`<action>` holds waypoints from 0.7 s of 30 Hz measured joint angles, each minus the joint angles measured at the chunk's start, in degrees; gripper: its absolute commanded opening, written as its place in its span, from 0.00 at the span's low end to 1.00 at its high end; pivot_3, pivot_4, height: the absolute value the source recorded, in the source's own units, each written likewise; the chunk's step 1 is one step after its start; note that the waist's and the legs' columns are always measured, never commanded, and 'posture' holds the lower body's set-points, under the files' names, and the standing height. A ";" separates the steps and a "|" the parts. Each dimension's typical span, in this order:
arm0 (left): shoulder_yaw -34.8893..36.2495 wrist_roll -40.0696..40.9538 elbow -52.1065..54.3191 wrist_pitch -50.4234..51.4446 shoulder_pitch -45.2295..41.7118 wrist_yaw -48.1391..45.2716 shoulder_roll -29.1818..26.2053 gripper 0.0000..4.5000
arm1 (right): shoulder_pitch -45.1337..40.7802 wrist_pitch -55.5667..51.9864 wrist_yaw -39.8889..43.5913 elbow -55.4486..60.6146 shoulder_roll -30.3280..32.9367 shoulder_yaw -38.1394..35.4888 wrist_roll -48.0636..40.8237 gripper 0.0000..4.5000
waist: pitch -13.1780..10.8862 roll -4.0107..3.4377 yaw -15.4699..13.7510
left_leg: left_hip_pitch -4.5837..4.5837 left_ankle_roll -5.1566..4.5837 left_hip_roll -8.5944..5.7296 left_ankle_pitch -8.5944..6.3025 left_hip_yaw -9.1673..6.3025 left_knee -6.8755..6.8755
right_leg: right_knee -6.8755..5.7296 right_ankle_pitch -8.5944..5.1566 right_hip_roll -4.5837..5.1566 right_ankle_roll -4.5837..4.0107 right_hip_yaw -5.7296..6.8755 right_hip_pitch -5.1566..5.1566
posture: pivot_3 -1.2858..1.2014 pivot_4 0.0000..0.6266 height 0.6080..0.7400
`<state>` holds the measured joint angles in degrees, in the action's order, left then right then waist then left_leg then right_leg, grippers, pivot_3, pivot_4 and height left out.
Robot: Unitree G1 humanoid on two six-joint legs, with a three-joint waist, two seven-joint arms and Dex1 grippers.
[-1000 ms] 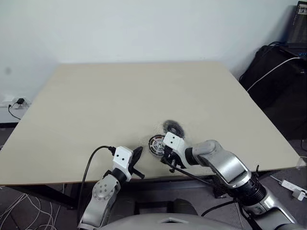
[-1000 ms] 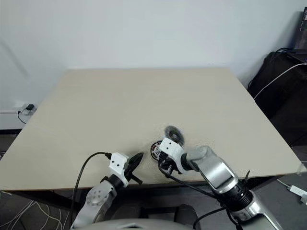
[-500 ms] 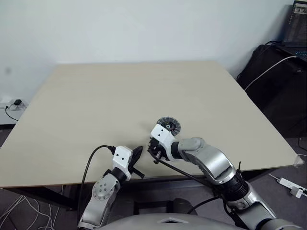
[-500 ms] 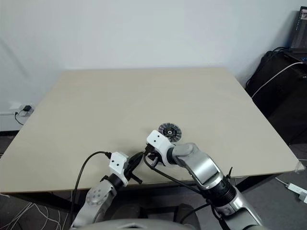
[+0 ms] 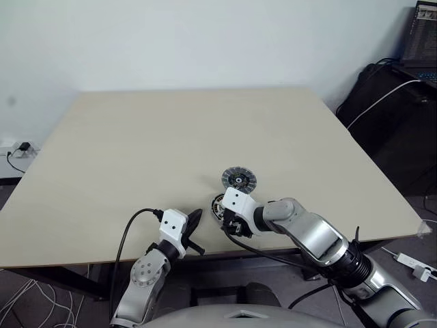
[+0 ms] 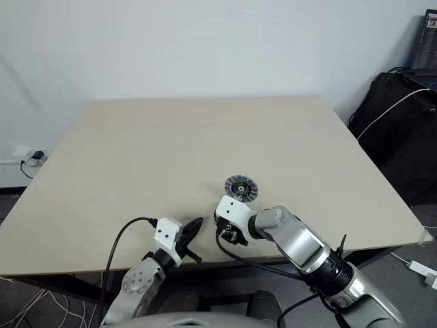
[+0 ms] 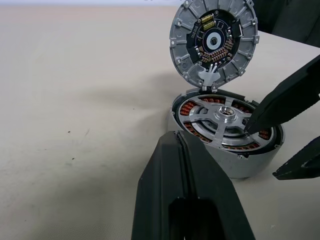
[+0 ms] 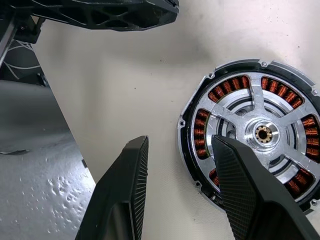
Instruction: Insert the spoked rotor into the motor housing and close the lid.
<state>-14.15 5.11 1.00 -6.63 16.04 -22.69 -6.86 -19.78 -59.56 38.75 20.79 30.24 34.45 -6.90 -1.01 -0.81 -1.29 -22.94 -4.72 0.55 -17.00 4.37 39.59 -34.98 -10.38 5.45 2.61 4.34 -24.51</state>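
The right gripper (image 8: 180, 195) has just let go: its jaws, closed a second ago, are now standing apart above the motor housing (image 7: 225, 132), one black finger over the housing's face and the other off its edge. The spoked rotor (image 8: 262, 132) is already sitting inside the housing, so insertion looks done and closing the lid is what remains.

The rotor is a bright silvery disc with flat radial spokes around a small brass-coloured hub; between the spokes, copper-orange windings are showing in a ring inside the grey metal housing wall. The lid (image 5: 239, 180) is standing tilted open at the housing's far edge, well within reach, its finely ribbed grey rim and dark centre showing. The left gripper (image 5: 193, 222) is hovering beside the housing, near the desk's front edge, its jaws closed on nothing. The desk is pale, matte and smooth.
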 measured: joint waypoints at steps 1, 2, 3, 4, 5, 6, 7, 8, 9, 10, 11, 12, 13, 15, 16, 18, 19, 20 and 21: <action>0.00 0.01 0.00 0.00 -0.02 0.00 0.00 0.00 | 0.00 0.37 -0.01 -0.29 -0.01 0.06 0.05 0.48 | 0.00 0.00 0.00 | 0.00 0.00 0.00 0.00 0.00 0.00 | 0.00 0.00 0.00 0.00 0.00 0.00 | 0.52 0.00 1.00; -0.01 0.01 0.00 0.00 -0.04 0.00 0.01 0.00 | 0.00 0.45 -0.02 -0.52 -0.02 0.11 0.08 0.48 | 0.00 0.00 0.00 | 0.00 0.00 0.00 0.00 0.00 0.00 | 0.00 0.00 0.00 0.00 0.00 0.00 | 0.52 0.00 1.00; -0.01 0.01 0.00 0.00 -0.06 0.01 0.02 0.00 | 0.00 0.60 -0.03 -0.92 -0.06 0.20 0.10 0.48 | 0.00 0.00 0.00 | 0.00 0.00 0.00 0.00 0.00 0.00 | 0.00 0.00 0.00 0.00 0.00 0.00 | 0.52 0.00 1.00; -0.01 0.00 0.00 0.00 -0.07 0.03 0.03 0.00 | 0.00 0.82 -0.04 -1.55 -0.20 0.28 0.11 0.48 | 0.00 0.00 0.01 | 0.00 0.00 0.00 0.00 0.00 0.00 | 0.01 0.00 0.00 0.00 0.00 0.01 | 0.52 0.00 1.00; -0.02 0.00 0.00 0.00 -0.07 0.05 0.04 0.00 | 0.00 1.10 -0.05 -1.87 -0.37 0.34 0.12 0.48 | 0.00 0.00 0.02 | 0.00 0.00 0.00 0.00 0.00 0.00 | 0.00 0.00 0.00 0.00 0.00 0.01 | 0.52 0.00 1.00; -0.02 0.00 0.00 0.00 -0.07 0.11 0.09 0.00 | 0.00 1.59 -0.09 -2.37 -0.60 0.45 0.15 0.48 | 0.00 0.01 0.02 | 0.00 0.00 0.00 0.00 0.00 0.00 | 0.00 0.00 0.00 0.00 0.00 0.01 | 0.52 0.00 1.00; -0.04 0.00 0.00 0.01 -0.07 0.13 0.12 0.00 | 0.00 1.76 -0.12 -2.61 -0.78 0.48 0.21 0.48 | 0.00 0.01 0.01 | 0.00 0.00 0.00 0.00 0.00 0.00 | 0.00 0.00 0.00 0.00 0.00 0.01 | 0.52 0.00 1.00; -0.09 0.00 0.01 0.03 -0.05 0.18 0.15 0.00 | 0.00 1.89 -0.18 -2.92 -0.99 0.52 0.34 0.39 | 0.00 0.00 0.01 | 0.01 0.00 0.00 0.00 0.00 0.01 | 0.00 0.00 0.00 0.00 0.00 0.02 | 0.52 0.00 1.00; -0.12 0.00 0.02 0.07 -0.03 0.20 0.17 0.00 | 0.00 2.02 -0.25 -3.26 -1.16 0.52 0.47 0.34 | 0.00 0.00 0.01 | 0.01 0.00 0.00 0.00 0.00 0.01 | 0.00 0.00 0.00 0.00 0.00 0.02 | 0.52 0.00 1.00; -0.15 -0.01 0.08 0.20 0.05 0.26 0.17 0.00 | -0.11 2.18 -0.40 -3.67 -1.37 0.52 0.67 0.28 | 0.01 0.00 0.02 | 0.02 0.00 0.00 0.00 0.00 0.01 | 0.00 0.00 0.00 0.00 0.00 0.02 | 0.52 0.00 1.00; -0.22 -0.01 0.25 0.40 0.14 0.35 0.18 0.00 | -0.22 2.26 -0.48 -4.11 -1.49 0.53 0.87 0.20 | 0.01 0.01 0.03 | 0.02 0.00 0.00 0.00 0.00 0.01 | 0.00 0.00 0.00 0.00 0.00 0.03 | 0.52 0.00 1.00; -0.26 -0.01 0.65 0.74 0.33 0.49 0.19 0.00 | -0.30 2.63 -0.61 -4.46 -1.55 0.50 1.03 0.13 | 0.01 0.01 0.03 | 0.02 0.00 0.00 0.00 0.00 0.02 | 0.00 0.00 0.00 0.00 0.00 0.03 | 0.52 0.00 1.00; -0.33 -0.01 1.20 1.18 0.46 0.62 0.19 0.00 | -0.30 2.69 -0.46 -4.52 -1.66 0.59 1.02 0.05 | 0.01 0.01 0.03 | 0.02 0.00 0.00 0.00 0.00 0.02 | 0.00 0.00 0.00 0.00 0.00 0.03 | 0.52 0.00 1.00; -0.48 0.00 2.21 1.68 0.50 1.01 0.19 0.00 | -0.31 2.67 -0.45 -4.62 -1.80 0.62 1.03 0.01 | 0.02 0.00 0.07 | 0.03 0.00 0.00 0.00 0.00 0.02 | 0.00 0.00 0.00 0.00 0.00 0.03 | 0.52 0.00 1.00; -0.54 0.00 2.67 2.13 0.50 1.16 0.20 0.00 | -0.31 2.67 -0.51 -4.66 -1.88 0.62 1.05 0.01 | 0.02 0.00 0.09 | 0.03 0.00 0.00 0.00 0.00 0.02 | -0.01 0.00 0.00 0.00 0.00 0.03 | 0.52 0.00 1.00; -0.58 0.01 3.48 2.75 0.55 1.39 0.19 0.00 | -0.30 2.63 -0.70 -4.68 -2.03 0.62 1.08 0.01 | 0.02 0.00 0.16 | 0.03 0.00 0.02 0.00 0.00 0.02 | -0.01 0.00 -0.01 0.00 0.00 0.03 | 0.52 0.00 1.00; -0.60 0.02 3.83 2.92 0.55 1.43 0.19 0.00 | -0.30 2.45 -0.86 -4.68 -2.21 0.59 1.06 0.01 | 0.02 0.00 0.18 | 0.04 0.00 0.02 0.00 0.00 0.01 | -0.02 0.00 -0.01 0.00 0.00 0.03 | 0.52 0.00 1.00; -0.64 0.02 4.03 3.32 0.55 1.45 0.19 0.00 | -0.30 1.89 -1.18 -4.66 -2.68 0.45 1.04 0.01 | 0.02 0.00 0.20 | 0.04 0.00 0.03 0.00 0.00 0.02 | -0.02 0.00 -0.02 0.00 0.00 0.03 | 0.52 0.00 1.00; -0.68 0.02 4.05 3.61 0.54 1.47 0.19 0.00 | -0.30 1.55 -1.39 -4.66 -3.01 0.38 1.04 0.01 | 0.02 0.00 0.22 | 0.05 0.00 0.04 0.00 0.00 0.02 | -0.03 0.00 -0.03 0.01 0.00 0.03 | 0.52 0.00 1.00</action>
<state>-14.83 5.13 5.05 -3.03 16.58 -21.22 -6.67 -20.08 -58.02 37.36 16.13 27.23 34.83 -5.86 -0.99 -0.81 -1.07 -22.90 -4.71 0.59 -16.99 4.37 39.61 -35.01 -10.38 5.43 2.62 4.34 -24.48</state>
